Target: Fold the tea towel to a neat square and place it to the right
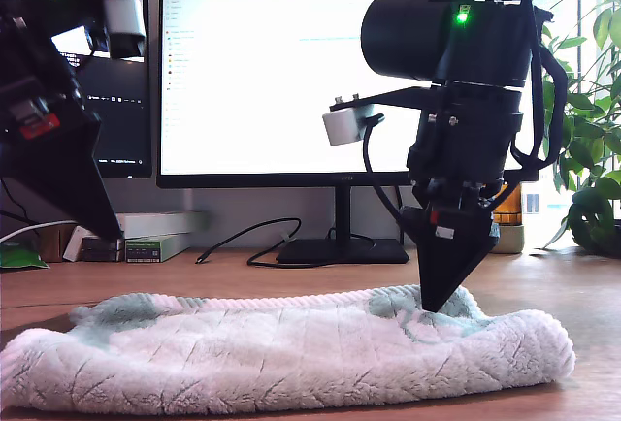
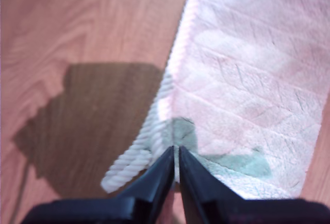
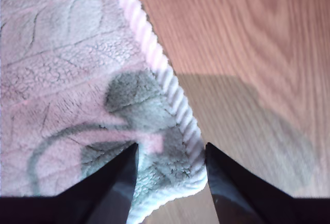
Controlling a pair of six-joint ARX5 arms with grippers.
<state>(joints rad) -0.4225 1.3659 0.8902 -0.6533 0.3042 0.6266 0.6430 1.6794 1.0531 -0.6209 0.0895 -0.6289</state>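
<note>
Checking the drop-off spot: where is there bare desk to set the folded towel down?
Bare desk lies past the end of the towel at the exterior view's right, before the plant. A narrower strip runs between towel and monitor stand, crossed by a cable. Crowded: the towel fills the front, an arm on it; boxes at the exterior view's left.

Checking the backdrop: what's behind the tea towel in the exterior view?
Behind the tea towel: a lit monitor on its stand, a black cable and small boxes on the wooden desk. An arm covers part of the screen.
</note>
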